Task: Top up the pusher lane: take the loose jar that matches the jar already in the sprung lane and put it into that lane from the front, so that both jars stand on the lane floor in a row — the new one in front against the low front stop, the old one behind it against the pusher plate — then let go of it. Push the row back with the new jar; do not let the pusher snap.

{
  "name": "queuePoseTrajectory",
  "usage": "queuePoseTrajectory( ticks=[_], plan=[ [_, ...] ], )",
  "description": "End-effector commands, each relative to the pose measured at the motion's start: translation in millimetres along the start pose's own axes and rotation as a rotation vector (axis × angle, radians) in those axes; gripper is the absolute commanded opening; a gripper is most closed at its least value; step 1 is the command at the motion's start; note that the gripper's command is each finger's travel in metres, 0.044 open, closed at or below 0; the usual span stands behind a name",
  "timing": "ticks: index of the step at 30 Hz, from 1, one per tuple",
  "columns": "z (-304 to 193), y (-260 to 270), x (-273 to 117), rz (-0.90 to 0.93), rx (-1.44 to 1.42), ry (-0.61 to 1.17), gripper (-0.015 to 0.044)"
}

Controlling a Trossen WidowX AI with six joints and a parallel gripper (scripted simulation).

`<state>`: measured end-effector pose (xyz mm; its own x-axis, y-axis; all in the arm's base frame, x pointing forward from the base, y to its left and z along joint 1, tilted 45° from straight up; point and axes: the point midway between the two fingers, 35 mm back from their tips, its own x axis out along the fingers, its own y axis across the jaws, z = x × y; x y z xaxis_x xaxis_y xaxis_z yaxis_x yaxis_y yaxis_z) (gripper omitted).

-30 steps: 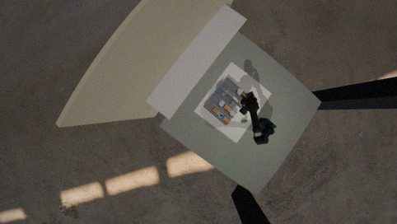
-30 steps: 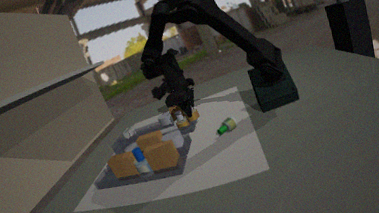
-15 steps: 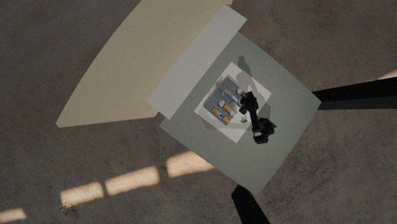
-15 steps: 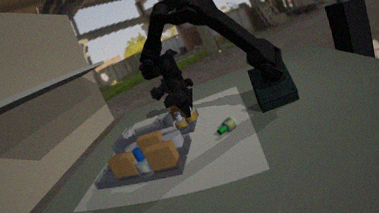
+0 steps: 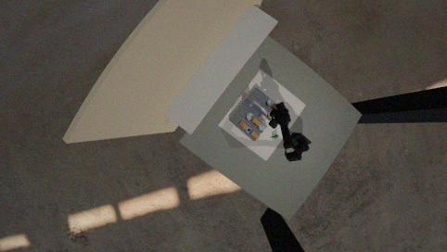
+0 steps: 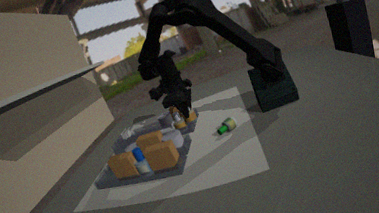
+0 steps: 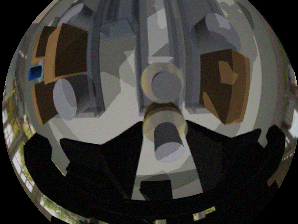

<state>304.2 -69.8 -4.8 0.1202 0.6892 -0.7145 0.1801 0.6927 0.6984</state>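
My gripper [image 7: 164,124] [image 6: 185,114] is shut on a jar [image 7: 169,149] with a grey lid and a pale yellow body. It holds the jar at the front mouth of the sprung lane [image 7: 143,55]. The matching lane jar [image 7: 165,86], also grey-lidded with a pale yellow rim, stands just beyond it, in line. The two look very close in the wrist view; whether they touch I cannot tell. The held jar's base, the low front stop and the pusher plate are hidden or too unclear to make out.
Orange blocks [image 7: 226,87] [image 6: 162,155] and grey cylinders [image 7: 65,98] stand in lanes on both sides. A blue-capped jar [image 6: 142,165] [image 7: 35,73] stands between orange blocks. A green-capped jar [image 6: 226,125] [image 5: 274,136] lies on the pale mat [image 6: 237,159]. A grey shelf [image 5: 223,69] lies beyond the lanes.
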Motion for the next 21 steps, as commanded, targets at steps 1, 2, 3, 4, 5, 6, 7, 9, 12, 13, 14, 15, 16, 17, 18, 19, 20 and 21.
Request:
queuePoseTrajectory(
  ticks=[1,2,3,4,5,6,7,9,12,13,14,15,16,17,18,19,20,21],
  plan=[
    [10.5,1.2,-3.5,0.002,-0.015,-0.027,0.0],
    [10.8,1.2,-3.5,0.002,-0.015,-0.027,0.0],
    [11.2,1.3,-3.6,0.002,-0.015,-0.027,0.0],
    [11.5,1.3,-3.7,0.002,-0.015,-0.027,0.0],
    [11.9,1.3,-3.7,0.002,-0.015,-0.027,0.0],
    [12.2,1.4,-3.8,0.002,-0.015,-0.027,0.0],
    [12.6,1.4,-3.8,0.002,-0.015,-0.027,0.0],
    [13.3,1.5,-4.0,0.002,-0.015,-0.027,0.0],
    [14.3,1.6,-4.3,0.002,-0.015,-0.027,0.0],
    [14.7,1.7,-4.4,0.002,-0.015,-0.027,0.0],
    [15.0,1.7,-4.5,0.002,-0.015,-0.027,0.0],
    [15.4,1.7,-4.5,0.002,-0.015,-0.027,0.0],
    [15.7,1.8,-4.6,0.002,-0.015,-0.027,0.0],
    [16.1,1.9,-4.7,0.002,-0.015,-0.027,0.0],
    [16.4,1.9,-4.8,0.002,-0.015,-0.027,0.0],
    [16.8,2.0,-4.9,0.002,-0.015,-0.027,0.0],
    [17.1,2.0,-5.0,0.002,-0.015,-0.027,0.0],
    [17.5,2.1,-5.1,0.002,-0.015,-0.027,0.0]
  ],
)
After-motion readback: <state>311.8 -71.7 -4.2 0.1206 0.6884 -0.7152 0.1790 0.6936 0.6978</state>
